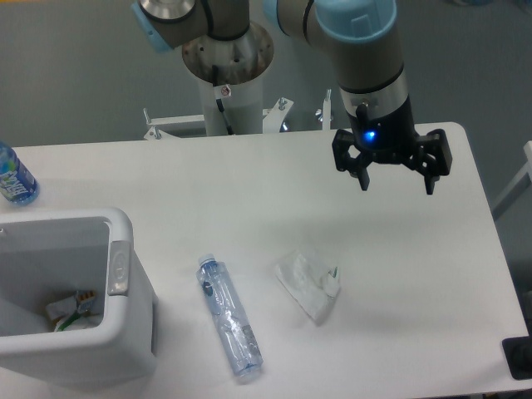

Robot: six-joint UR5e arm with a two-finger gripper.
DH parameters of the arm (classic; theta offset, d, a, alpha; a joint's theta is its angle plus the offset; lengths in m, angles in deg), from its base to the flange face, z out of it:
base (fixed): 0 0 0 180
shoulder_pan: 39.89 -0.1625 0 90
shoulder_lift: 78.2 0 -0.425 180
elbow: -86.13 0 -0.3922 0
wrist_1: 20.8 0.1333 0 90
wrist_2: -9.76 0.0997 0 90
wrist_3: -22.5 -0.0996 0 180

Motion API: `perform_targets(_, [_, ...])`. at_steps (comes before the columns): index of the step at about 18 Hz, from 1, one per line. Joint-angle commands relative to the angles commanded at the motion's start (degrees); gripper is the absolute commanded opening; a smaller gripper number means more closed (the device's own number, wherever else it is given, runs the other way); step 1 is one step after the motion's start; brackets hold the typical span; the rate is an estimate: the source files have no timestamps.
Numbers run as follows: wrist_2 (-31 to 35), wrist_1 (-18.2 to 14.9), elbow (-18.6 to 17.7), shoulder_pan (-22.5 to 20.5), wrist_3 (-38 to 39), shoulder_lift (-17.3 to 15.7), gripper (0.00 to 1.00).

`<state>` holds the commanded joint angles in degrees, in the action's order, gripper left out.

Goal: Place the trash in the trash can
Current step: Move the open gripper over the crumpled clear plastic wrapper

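A crumpled white wrapper (308,278) lies on the white table near the middle front. To its left lies a flattened clear plastic bottle with a blue label (229,317), cap end pointing away from the front edge. The white trash can (125,274) stands at the front left, with some scraps showing inside. My gripper (396,184) hangs open above the table at the back right, well above and to the right of the wrapper, with nothing between its fingers.
An intact blue-tinted bottle (14,176) stands at the far left edge of the table. The arm's base column (228,75) rises behind the table's back edge. A dark object (519,357) sits at the front right corner.
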<state>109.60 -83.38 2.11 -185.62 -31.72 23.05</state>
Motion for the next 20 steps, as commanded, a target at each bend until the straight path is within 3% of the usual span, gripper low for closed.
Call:
perform_targets(4, [0.0, 0.0, 0.0, 0.09, 0.0, 0.0, 1.0])
perform_targets(11, [-0.53, 0.88, -3.94, 0.26, 2.28, 0.09, 1.0])
perform_targets(13, [-0.44, 2.97, -6.14, 0.35, 3.42, 0.09, 1.0])
perform_targets(16, [-0.53, 8.95, -10.88, 0.61, 8.77, 0.17, 1.0])
perform_targets(20, [-0.7, 8.96, -13.53, 2.98, 11.68, 1.75, 1.0])
